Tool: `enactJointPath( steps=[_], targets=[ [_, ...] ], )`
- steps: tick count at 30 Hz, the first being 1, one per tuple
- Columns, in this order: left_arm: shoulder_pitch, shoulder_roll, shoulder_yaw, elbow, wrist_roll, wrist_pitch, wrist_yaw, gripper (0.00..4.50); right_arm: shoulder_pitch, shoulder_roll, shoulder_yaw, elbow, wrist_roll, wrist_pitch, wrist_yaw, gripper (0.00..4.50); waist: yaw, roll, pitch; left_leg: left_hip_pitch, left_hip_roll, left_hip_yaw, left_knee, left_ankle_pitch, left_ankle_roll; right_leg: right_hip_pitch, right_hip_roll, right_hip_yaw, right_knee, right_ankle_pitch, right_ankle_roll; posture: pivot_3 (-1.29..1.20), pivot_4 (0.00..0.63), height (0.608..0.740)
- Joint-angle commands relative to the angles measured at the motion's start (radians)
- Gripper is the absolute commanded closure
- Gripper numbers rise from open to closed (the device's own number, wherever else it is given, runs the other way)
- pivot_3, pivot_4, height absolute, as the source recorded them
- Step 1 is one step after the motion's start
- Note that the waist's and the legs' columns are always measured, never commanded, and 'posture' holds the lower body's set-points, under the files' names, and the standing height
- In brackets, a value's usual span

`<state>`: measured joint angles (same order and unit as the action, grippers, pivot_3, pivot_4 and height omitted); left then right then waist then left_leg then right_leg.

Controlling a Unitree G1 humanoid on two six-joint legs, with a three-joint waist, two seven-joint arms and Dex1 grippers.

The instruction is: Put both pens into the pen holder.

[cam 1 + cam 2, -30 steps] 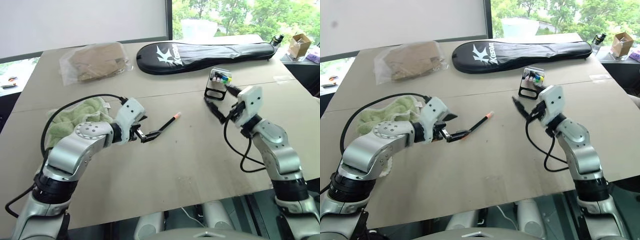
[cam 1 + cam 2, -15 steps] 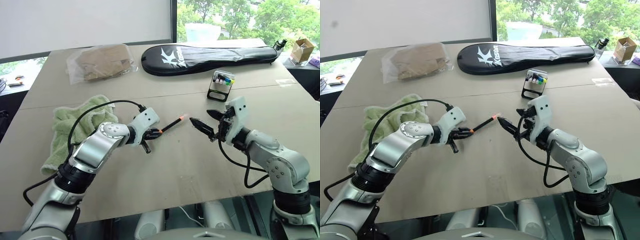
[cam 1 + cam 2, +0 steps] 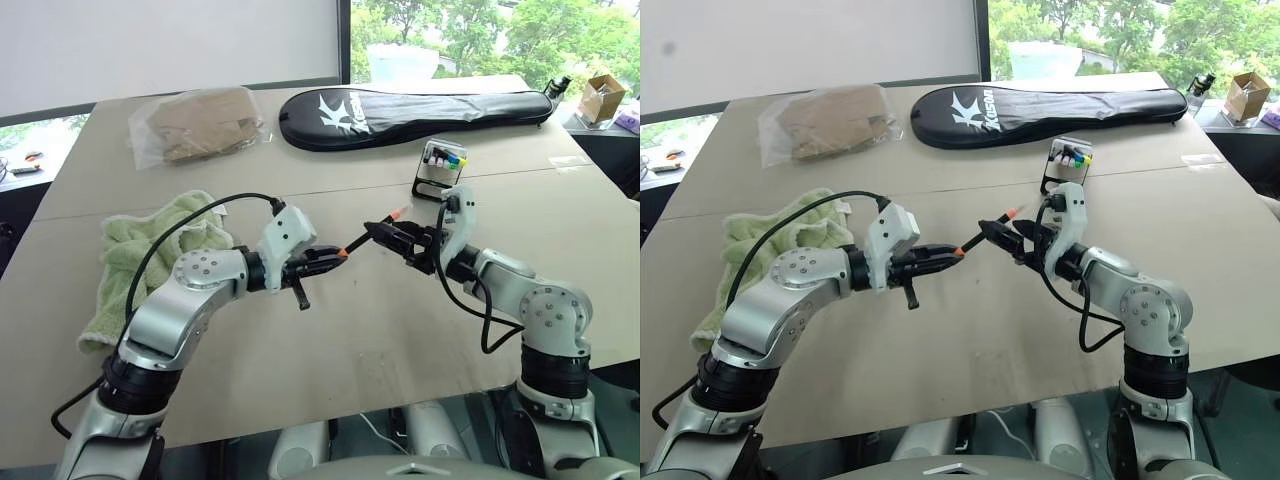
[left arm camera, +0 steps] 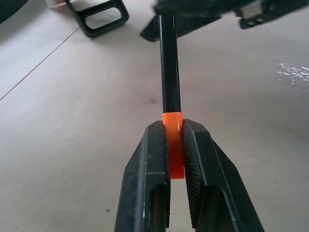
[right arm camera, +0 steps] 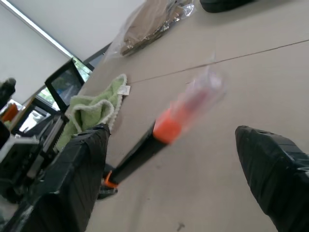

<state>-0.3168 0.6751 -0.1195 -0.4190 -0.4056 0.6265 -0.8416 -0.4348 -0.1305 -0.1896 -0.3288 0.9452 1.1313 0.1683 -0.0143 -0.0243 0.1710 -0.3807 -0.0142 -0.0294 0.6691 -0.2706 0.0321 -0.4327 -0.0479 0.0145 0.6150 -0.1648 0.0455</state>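
A slim black pen [image 3: 360, 240] with an orange end hangs above the table's middle, tilted up toward the right. My left gripper [image 3: 335, 255] is shut on its orange band [image 4: 173, 145]. The black barrel [image 4: 169, 63] runs on to my right gripper [image 3: 385, 235]. That gripper is open. Its two fingers [image 5: 77, 174] stand wide apart on either side of the pen's orange and clear tip [image 5: 169, 129], without touching it. The pen holder [image 3: 440, 170], a small black frame with coloured marker ends on top, stands on the table just behind the right gripper.
A green towel [image 3: 150, 250] lies at the left under my left arm. A plastic bag with something brown inside [image 3: 195, 120] and a long black racket bag [image 3: 420, 100] lie at the back. A cardboard box [image 3: 600, 95] sits past the table's far right corner.
My left gripper shut on the pen, lifted it off the table and carried it right. My right gripper swung left, rolled over and now straddles the pen's tip.
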Motion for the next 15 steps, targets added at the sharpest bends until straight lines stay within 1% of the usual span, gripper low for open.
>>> enactJointPath(
  steps=[1,2,4,6,7,10,13,14,15],
  targets=[
    [0.001,0.006,0.024,-0.046,-0.006,-0.043,-0.013,4.50,-0.037,0.006,-0.051,-0.016,0.094,0.008,-0.012,1.71,0.000,0.000,0.000,0.000,0.000,0.000,0.000,0.000,0.000,0.000,0.000,0.000,0.000,0.000,0.000,0.00,0.150,0.740],
    [0.003,0.006,0.025,-0.048,-0.007,-0.045,-0.013,4.50,-0.038,0.002,-0.054,-0.018,0.106,0.012,-0.015,2.30,0.000,0.000,0.000,0.000,0.000,0.000,0.000,0.000,0.000,0.000,0.000,0.000,0.000,0.000,0.000,0.00,0.150,0.740],
    [0.008,0.005,0.027,-0.055,-0.010,-0.053,-0.015,4.50,-0.033,-0.008,-0.053,-0.023,0.125,0.017,-0.022,3.33,-0.001,0.000,0.000,0.000,0.000,0.000,0.000,0.000,0.000,0.000,0.000,0.000,0.000,0.000,0.000,0.00,0.150,0.740],
    [0.010,0.002,0.029,-0.056,-0.011,-0.062,-0.014,4.50,-0.026,-0.021,-0.052,-0.029,0.147,0.022,-0.029,4.14,-0.003,0.001,0.000,0.000,0.000,0.000,0.000,0.000,0.000,0.000,0.000,0.000,0.000,0.001,0.001,0.00,0.150,0.740],
    [0.009,-0.005,0.033,-0.052,-0.016,-0.065,-0.015,4.50,-0.023,-0.029,-0.053,-0.032,0.160,0.023,-0.034,4.36,-0.003,0.000,0.000,0.000,0.000,0.000,0.000,0.000,0.000,0.000,0.000,0.000,0.000,0.001,0.003,0.00,0.150,0.740],
    [-0.010,-0.018,0.054,-0.026,-0.060,-0.045,-0.035,4.50,-0.015,-0.052,-0.056,-0.039,0.191,0.019,-0.045,4.39,-0.002,0.001,0.000,0.000,0.000,0.000,0.000,0.000,0.000,0.000,0.001,0.000,-0.001,0.001,0.003,0.00,0.150,0.740],
    [-0.020,-0.025,0.071,-0.025,-0.095,-0.025,-0.039,3.14,-0.014,-0.076,-0.068,-0.048,0.209,-0.006,-0.057,4.39,0.000,0.001,0.000,-0.001,0.000,-0.001,0.000,0.000,0.000,0.000,0.000,-0.001,-0.002,0.001,0.005,0.00,0.150,0.740],
    [-0.027,-0.039,0.078,-0.011,-0.087,-0.032,-0.014,2.78,-0.015,-0.089,-0.071,-0.066,0.173,-0.054,-0.049,4.39,0.000,0.001,0.001,-0.002,0.000,-0.001,0.000,0.000,0.000,0.000,0.000,-0.002,-0.003,0.001,0.005,0.00,0.150,0.740],
    [-0.035,-0.052,0.084,0.004,-0.080,-0.033,0.010,2.24,-0.017,-0.101,-0.074,-0.081,0.140,-0.098,-0.041,4.39,0.000,0.001,0.001,-0.002,0.000,-0.001,0.000,0.000,0.000,0.000,0.000,-0.002,-0.004,0.001,0.005,0.00,0.150,0.740]
  ],
)
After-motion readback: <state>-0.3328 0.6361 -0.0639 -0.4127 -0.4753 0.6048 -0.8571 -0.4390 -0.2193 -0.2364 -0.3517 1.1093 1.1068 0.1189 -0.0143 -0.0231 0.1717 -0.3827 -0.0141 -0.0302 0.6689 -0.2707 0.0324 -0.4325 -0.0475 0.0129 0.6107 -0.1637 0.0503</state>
